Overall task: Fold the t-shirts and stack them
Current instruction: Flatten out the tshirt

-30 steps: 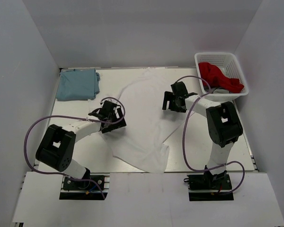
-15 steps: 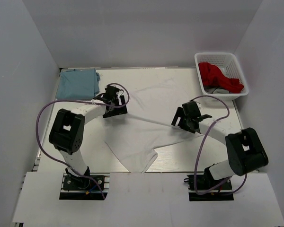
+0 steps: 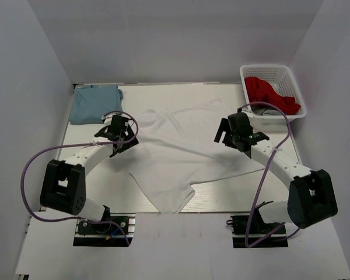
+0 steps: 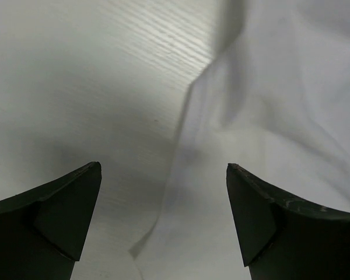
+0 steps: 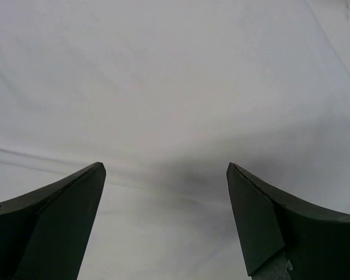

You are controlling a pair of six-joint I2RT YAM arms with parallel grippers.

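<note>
White t-shirt (image 3: 181,137): lay rumpled crosswise on the desk (image 3: 251,195), left edge beneath the spread, empty left end effector (image 3: 119,129), right part beneath the equally spread right end effector (image 3: 233,129).

Between the left gripper (image 3: 116,134) and the right gripper (image 3: 228,131) only the flat white shirt (image 3: 169,153) lies, with nothing upright. Under the left gripper's spread jaws there is bare table (image 4: 76,70) on one side and the shirt's edge on the other. Beyond it, toward the left wall (image 3: 23,116), the folded blue shirt (image 3: 94,104) lies low. Beyond the right gripper, to its right, the basket (image 3: 274,73) stands, a red garment (image 3: 271,96) inside.
</note>
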